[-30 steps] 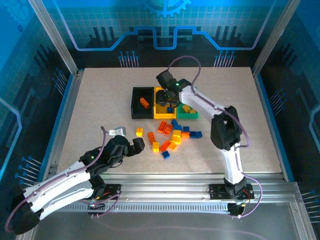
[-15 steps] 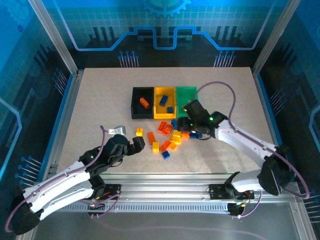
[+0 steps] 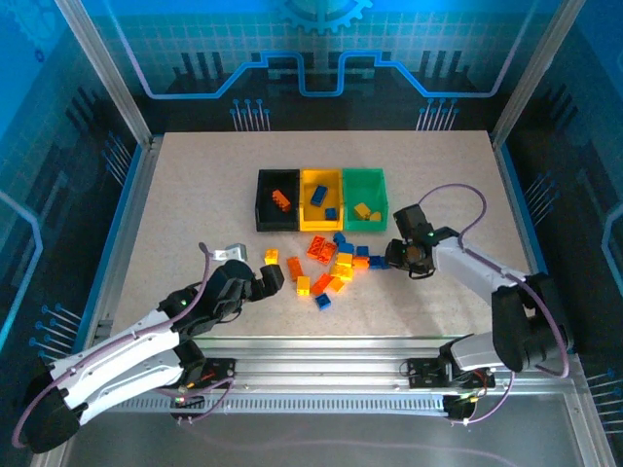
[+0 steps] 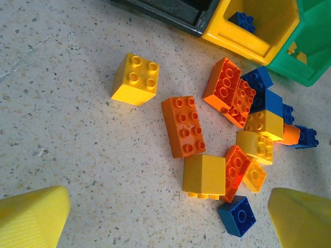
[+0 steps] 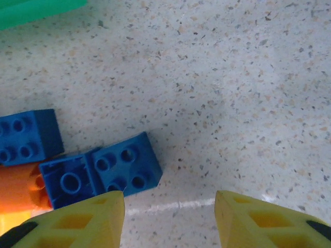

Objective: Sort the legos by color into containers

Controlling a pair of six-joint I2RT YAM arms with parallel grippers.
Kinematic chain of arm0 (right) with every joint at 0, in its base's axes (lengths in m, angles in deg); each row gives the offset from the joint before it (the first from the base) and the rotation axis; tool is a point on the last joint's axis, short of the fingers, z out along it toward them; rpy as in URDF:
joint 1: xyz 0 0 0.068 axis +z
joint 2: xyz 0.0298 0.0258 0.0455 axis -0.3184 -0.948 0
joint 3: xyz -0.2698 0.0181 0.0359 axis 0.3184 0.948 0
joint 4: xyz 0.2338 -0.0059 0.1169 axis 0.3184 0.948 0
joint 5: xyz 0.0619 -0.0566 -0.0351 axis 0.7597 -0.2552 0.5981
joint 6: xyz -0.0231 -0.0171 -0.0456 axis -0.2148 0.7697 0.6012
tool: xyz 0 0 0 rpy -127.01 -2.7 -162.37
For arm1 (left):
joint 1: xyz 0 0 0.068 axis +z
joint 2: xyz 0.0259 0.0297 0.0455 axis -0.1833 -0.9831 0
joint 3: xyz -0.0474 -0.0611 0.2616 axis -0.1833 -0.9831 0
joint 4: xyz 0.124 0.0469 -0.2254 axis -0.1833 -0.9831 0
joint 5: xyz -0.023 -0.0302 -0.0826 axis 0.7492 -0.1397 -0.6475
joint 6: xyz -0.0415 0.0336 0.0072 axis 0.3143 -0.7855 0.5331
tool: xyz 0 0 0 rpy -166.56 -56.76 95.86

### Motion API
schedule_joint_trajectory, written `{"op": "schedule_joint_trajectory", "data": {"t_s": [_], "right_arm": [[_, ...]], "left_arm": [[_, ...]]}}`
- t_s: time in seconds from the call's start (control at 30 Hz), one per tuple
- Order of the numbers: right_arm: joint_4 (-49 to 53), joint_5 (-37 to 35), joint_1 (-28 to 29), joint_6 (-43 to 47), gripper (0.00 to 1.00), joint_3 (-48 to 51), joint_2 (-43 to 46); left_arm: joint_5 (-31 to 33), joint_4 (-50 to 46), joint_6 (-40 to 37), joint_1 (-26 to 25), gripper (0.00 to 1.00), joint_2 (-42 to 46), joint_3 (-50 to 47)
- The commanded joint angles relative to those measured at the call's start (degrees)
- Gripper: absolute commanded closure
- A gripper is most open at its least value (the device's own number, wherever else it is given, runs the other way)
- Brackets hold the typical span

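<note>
**Top external view: beige speckled table [image 3: 195, 195] inside a blue-lit framed enclosure**

Nearest, left of the yellow bin [image 3: 321, 173], the left gripper [image 3: 272, 280] stands wide open and empty. The right gripper [image 3: 393, 256], near-right of that bin, has its jaws apart with nothing between. About fifteen loose legos [image 3: 336, 265] lie just before it. Three bins abut: black bin [image 3: 261, 199] on its left, holding orange; yellow bin, two blue; green bin [image 3: 362, 173] on its right, two yellow.

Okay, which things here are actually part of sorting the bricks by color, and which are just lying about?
Part of the job: legos, black bin, yellow bin, green bin.
Just there: metal rail, blue back wall.
</note>
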Motion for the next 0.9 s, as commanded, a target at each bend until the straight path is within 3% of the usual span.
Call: {"op": "schedule_joint_trajectory", "data": {"t_s": [0.0,0.27,0.5,0.6,0.73,0.87], "right_arm": [[-3.0,0.8,-0.9,0.7,0.49,0.2,-1.9],[-1.1,-1.7,-2.2,-0.7,0.53,-0.1,-5.8],[1.4,-6.9,-5.5,-2.8,0.54,2.1,-2.6],[-0.3,-4.5,-5.4,-0.9,0.48,2.4,0.0],[-2.7,-2.0,-2.9,3.1,0.29,1.6,1.5],[-2.1,-1.3,-2.7,4.2,0.26,-1.1,-4.4]], "left_arm": [[0.2,0.8,-0.1,0.2,0.01,0.4,-0.3],[0.3,1.5,0.3,0.3,0.01,0.4,-0.8],[0.4,1.9,0.5,0.3,0.01,0.4,-1.4],[0.4,2.2,0.6,0.2,0.01,0.3,-1.7],[0.4,2.7,0.8,0.3,0.01,0.3,-2.1],[0.2,3.3,1.3,0.4,0.01,0.0,-2.4]]}}
